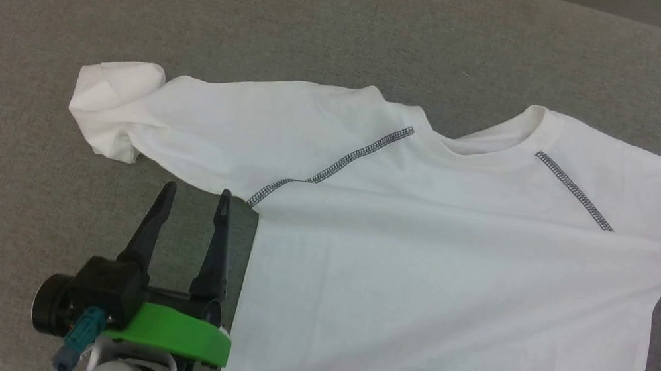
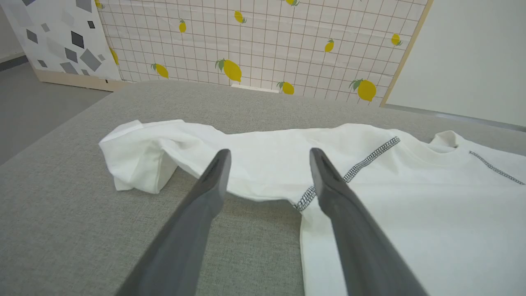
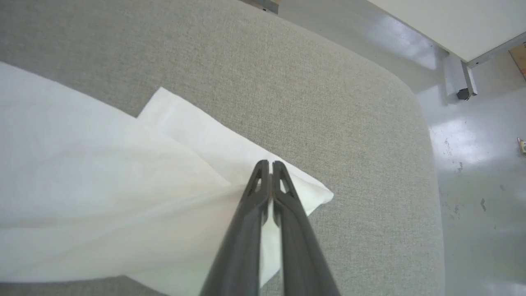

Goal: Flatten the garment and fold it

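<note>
White T-shirt (image 1: 422, 281) is lying front-up on the grey padded table (image 1: 396, 35). The right gripper (image 3: 270, 164) is shut above one sleeve, probably about to tug it flat. The left gripper (image 1: 197, 193) hangs spread wide beside the armpit, likely lining up for the bunched sleeve (image 1: 111, 108).

Support: grey padded surface (image 1: 396, 35), woven fabric cover, rounded corners, bare along the far side and at the head view's left.

Lying directly on it: one white garment (image 1: 433, 297), front up, neck opening toward the far edge. Body spread mostly flat with shallow creases, its lower part running off the bottom of the head view. Sleeve at the view's left stretched sideways, its end bunched and folded on itself. Opposite sleeve extends to the view's right edge. Dark zigzag stitching runs diagonally along both shoulder seams.
</note>
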